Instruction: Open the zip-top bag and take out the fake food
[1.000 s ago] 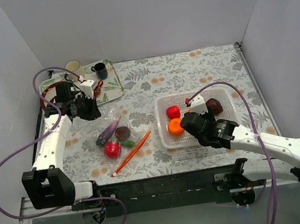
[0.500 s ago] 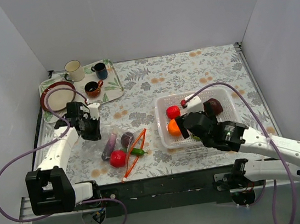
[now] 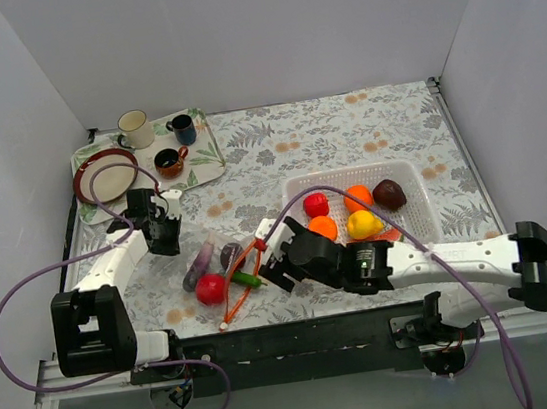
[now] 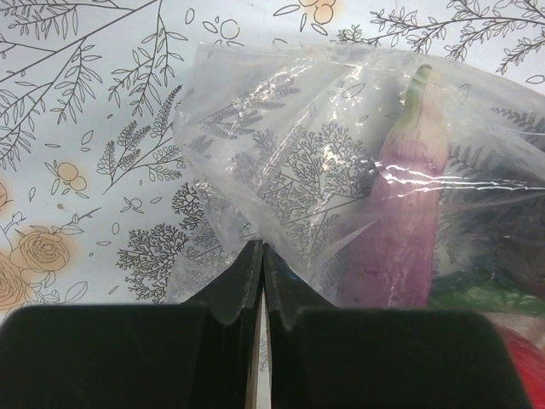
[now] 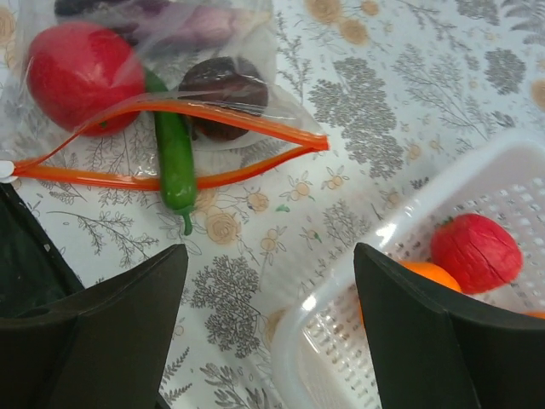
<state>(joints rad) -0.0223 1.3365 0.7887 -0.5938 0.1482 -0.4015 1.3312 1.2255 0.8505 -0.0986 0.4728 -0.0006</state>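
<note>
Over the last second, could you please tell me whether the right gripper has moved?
Yes. The right gripper has swung left, off the white basket and over to the open mouth of the zip-top bag.

Ten pieces of fake food (image 3: 210, 288) show: four in the one zip-top bag (image 4: 255, 136), just ahead of the jaws of the right gripper (image 3: 273, 265), and six in the single basket (image 3: 350, 170) to their right. Three mugs (image 3: 135, 129), one plate (image 3: 105, 174) and one tray (image 3: 209, 158) sit behind the jaws of the left gripper (image 3: 167, 243).
</note>
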